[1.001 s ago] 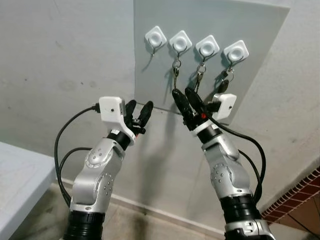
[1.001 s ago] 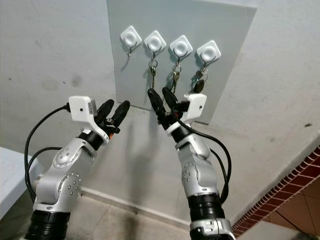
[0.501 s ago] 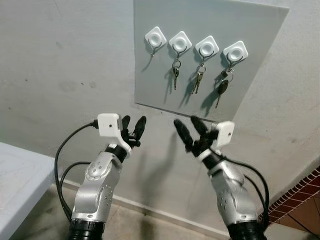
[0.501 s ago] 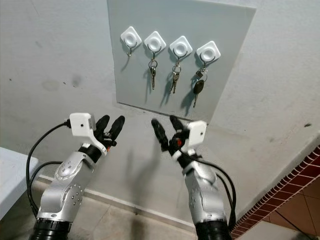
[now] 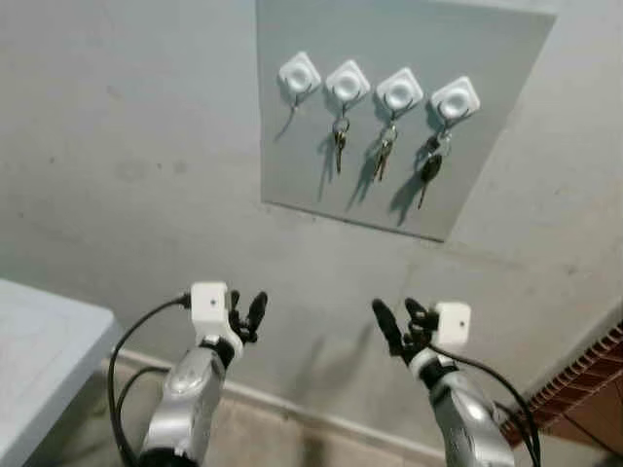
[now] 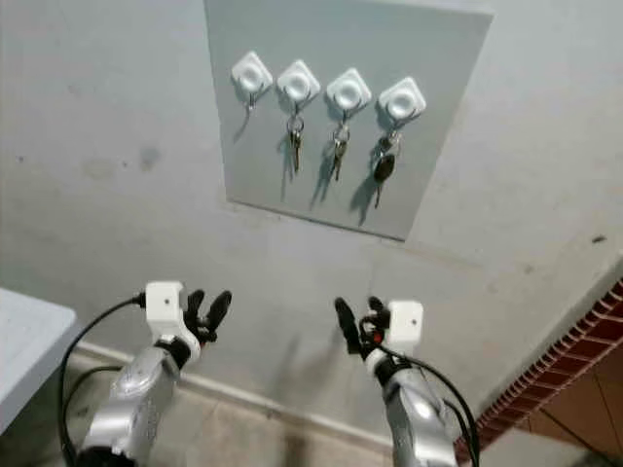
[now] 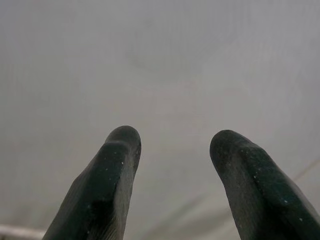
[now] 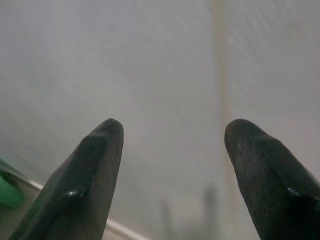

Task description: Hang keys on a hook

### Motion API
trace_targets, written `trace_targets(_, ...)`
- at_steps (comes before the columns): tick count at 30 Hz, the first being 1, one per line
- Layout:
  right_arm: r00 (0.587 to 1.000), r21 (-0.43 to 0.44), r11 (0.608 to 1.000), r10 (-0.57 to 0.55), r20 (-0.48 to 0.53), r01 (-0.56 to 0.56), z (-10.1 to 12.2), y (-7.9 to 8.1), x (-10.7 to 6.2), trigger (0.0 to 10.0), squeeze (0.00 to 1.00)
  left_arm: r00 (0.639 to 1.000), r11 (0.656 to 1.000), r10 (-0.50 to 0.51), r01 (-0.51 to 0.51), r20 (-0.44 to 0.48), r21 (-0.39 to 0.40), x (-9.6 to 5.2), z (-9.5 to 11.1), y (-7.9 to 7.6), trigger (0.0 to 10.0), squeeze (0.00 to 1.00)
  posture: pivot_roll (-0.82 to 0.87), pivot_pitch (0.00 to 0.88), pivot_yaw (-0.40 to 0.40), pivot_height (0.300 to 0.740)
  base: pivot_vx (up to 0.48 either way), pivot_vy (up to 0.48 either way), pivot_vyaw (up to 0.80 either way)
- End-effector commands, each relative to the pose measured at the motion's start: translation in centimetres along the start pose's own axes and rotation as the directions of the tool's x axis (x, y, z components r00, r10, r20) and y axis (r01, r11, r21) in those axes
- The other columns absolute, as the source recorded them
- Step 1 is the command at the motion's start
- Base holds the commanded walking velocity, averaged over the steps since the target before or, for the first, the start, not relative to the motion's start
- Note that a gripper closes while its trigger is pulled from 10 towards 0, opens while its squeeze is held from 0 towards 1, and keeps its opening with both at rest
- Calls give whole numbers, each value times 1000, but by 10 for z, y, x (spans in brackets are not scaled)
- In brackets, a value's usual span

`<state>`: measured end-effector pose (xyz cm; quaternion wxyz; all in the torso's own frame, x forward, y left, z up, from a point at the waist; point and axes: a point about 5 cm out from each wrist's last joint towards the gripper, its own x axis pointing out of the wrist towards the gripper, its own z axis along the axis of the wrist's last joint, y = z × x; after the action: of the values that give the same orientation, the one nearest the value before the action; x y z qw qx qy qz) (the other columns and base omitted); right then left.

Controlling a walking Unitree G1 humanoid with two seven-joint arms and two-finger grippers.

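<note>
Three bunches of keys point(image 5: 382, 156) hang from the white hooks point(image 5: 399, 90) along the top edge of the grey panel point(image 5: 292, 165); the leftmost hook is bare; left gripper point(image 5: 244, 313) and right gripper point(image 5: 401, 317) point up below it, fingers spread, holding nothing.

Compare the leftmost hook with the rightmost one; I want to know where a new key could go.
The leftmost hook is bare, with nothing hanging from it; the rightmost hook carries keys, including one with a dark head. The leftmost sits slightly higher on the grey board than the rightmost. Both are white, square, tilted mounts of the same style, in one row of four.
</note>
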<state>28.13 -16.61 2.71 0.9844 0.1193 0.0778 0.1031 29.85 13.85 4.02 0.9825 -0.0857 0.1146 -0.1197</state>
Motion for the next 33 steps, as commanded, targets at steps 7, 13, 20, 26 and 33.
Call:
trace_targets(7, 973, -37, 986, -164, -162, 160, -41, -28, -30, 10000, 0, 994, 999, 6, -2, -112, 42, -6, -32, 7, 10000, 0, 46, 0, 7, 740, 0, 0, 0)
trace_targets(13, 921, -86, 967, -255, -293, 241, -67, -42, -55, 10000, 0, 984, 1000, 19, -15, -177, 23, -11, -47, 11, 10000, 0, 46, 0, 12, 740, 0, 0, 0)
trace_targets(20, 870, -124, 951, -309, -384, 283, -85, -47, -74, 10000, 0, 964, 999, 40, -39, -262, 8, -19, -65, 16, 10000, 0, 37, 0, 25, 740, 0, 0, 0)
trace_targets(26, 802, -174, 928, -372, -466, 330, -99, -51, -90, 10000, 0, 929, 998, 57, -52, -367, 22, -34, -87, 18, 10000, 0, 27, 0, 36, 740, 0, 0, 0)
trace_targets(33, 739, -199, 920, -391, -549, 338, -118, -50, -115, 10000, 0, 877, 993, 107, -120, -469, 3, -55, -110, 25, 10000, 0, 25, 0, 42, 740, 0, 0, 0)
